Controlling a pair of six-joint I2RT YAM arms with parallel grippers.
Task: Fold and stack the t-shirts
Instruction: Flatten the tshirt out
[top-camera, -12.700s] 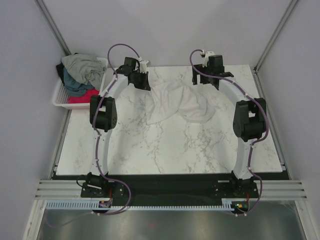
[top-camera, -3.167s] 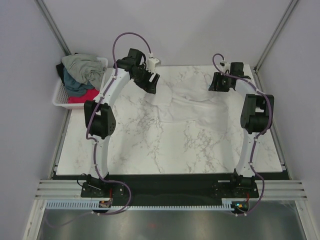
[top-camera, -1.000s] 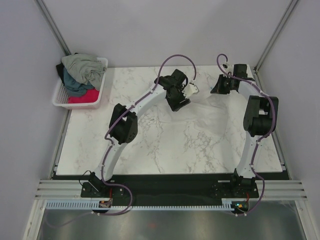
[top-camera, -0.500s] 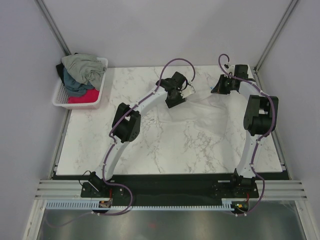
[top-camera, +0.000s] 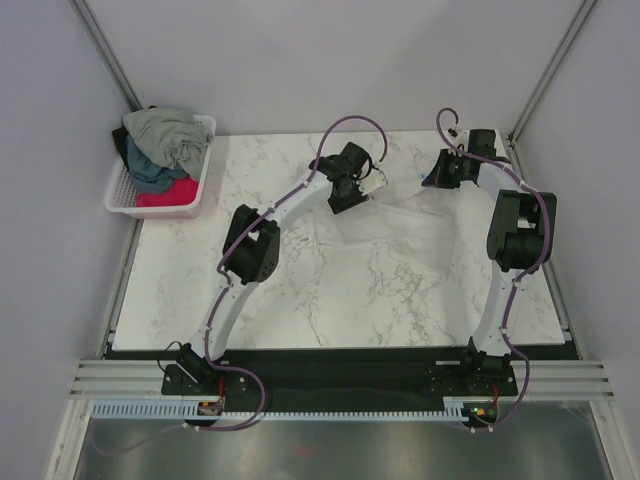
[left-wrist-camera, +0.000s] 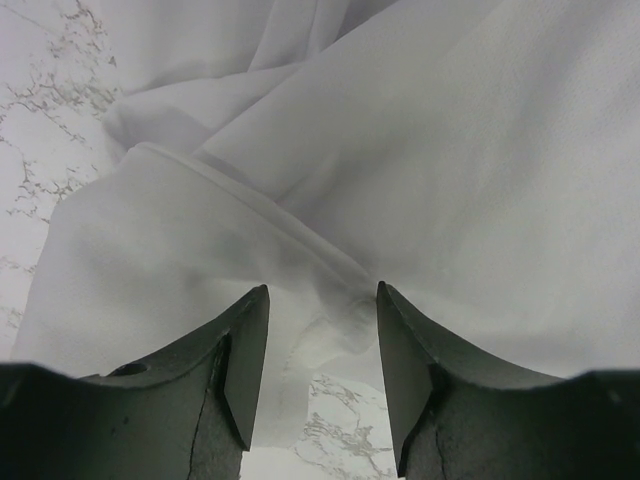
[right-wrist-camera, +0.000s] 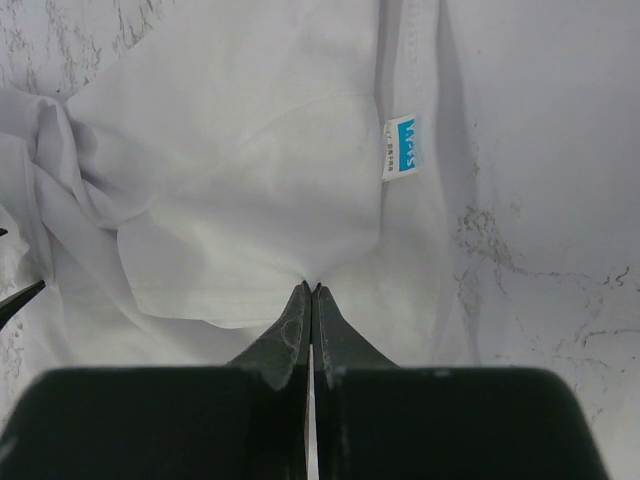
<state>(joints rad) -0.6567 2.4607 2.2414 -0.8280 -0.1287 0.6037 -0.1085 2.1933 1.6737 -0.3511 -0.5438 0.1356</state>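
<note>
Pinching: right gripper, clamped tight on a fold of the white t-shirt.
Left gripper: jaws apart, straddling a hem fold of that shirt.
White t-shirt: spread over the table's far right part, between both grippers.
Other t-shirts: heaped in the basket, far left.

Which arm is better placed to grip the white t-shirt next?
Probably left. The left fingers stand apart, straddling a fold of the white t-shirt, ready to close. The right fingers are shut, pinching the cloth.
</note>
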